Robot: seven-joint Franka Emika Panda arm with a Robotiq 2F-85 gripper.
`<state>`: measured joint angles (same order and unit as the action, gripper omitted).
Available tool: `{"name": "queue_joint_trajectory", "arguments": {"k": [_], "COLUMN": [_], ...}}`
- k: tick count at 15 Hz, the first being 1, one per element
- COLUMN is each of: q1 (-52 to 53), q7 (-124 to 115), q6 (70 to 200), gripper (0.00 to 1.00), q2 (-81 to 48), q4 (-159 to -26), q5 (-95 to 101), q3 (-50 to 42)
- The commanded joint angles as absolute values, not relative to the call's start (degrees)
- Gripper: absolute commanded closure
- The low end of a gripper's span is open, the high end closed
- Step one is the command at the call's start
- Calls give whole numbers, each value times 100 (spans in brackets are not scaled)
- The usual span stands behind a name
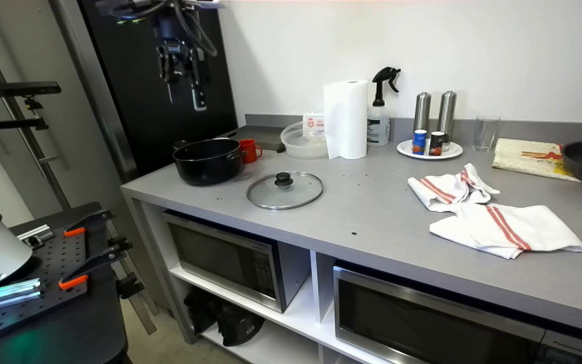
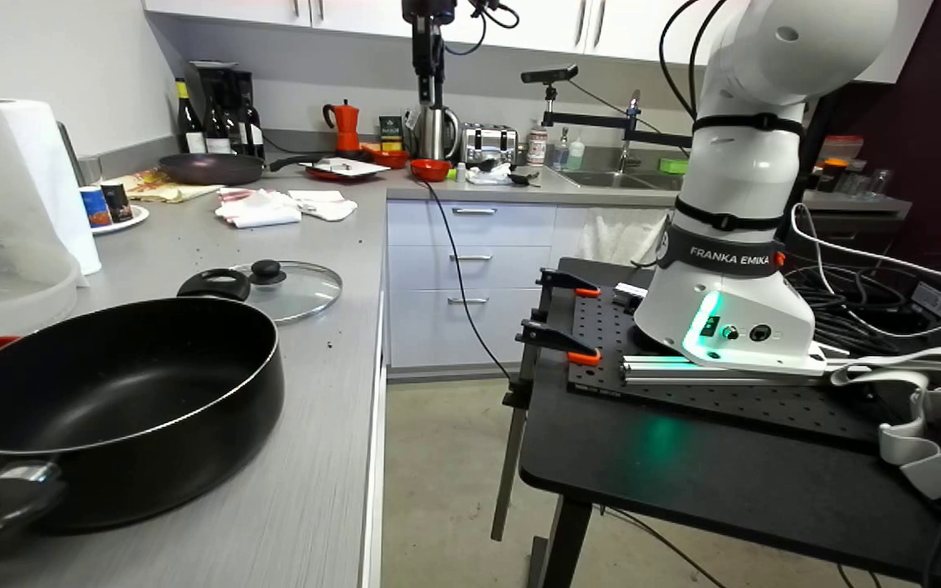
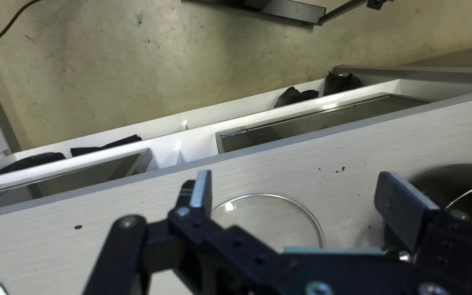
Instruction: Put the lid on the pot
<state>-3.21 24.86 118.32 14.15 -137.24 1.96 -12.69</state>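
Observation:
The lid point(image 1: 296, 196) is round clear glass with a metal rim and a black knob point(image 1: 284, 178). It lies flat on the counter, knob up, beside the pot; it also shows in an exterior view point(image 2: 303, 296). The black pot point(image 1: 207, 166) stands uncovered near the counter's end, and is large in an exterior view point(image 2: 193, 457). My gripper point(image 1: 185, 99) is open and empty, high above the counter; it also shows in an exterior view point(image 2: 430, 91). In the wrist view, the lid point(image 3: 268, 219) shows between the open fingers point(image 3: 297, 190); its knob is hidden. The pot point(image 3: 459, 176) is partly behind the right finger.
A red mug point(image 1: 249, 150) stands close behind the pot. A plastic bowl point(image 1: 301, 144), paper towel roll point(image 1: 346, 120) and spray bottle point(image 1: 379, 124) stand along the wall. White towels point(image 1: 508, 227) lie on the counter farther along. The counter's front edge point(image 1: 250, 223) runs near the lid.

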Motion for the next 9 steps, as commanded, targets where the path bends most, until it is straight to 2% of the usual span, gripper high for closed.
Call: {"name": "queue_joint_trajectory", "arguments": {"k": [1, 9], "q1": [-280, -375], "q7": [2322, 2114], "q6": [11836, 11862], "gripper": [0, 0], "q2": [459, -1348], "q4": [-12917, -11131], "q5": [131, 3], "q3": [-1011, -527]}}
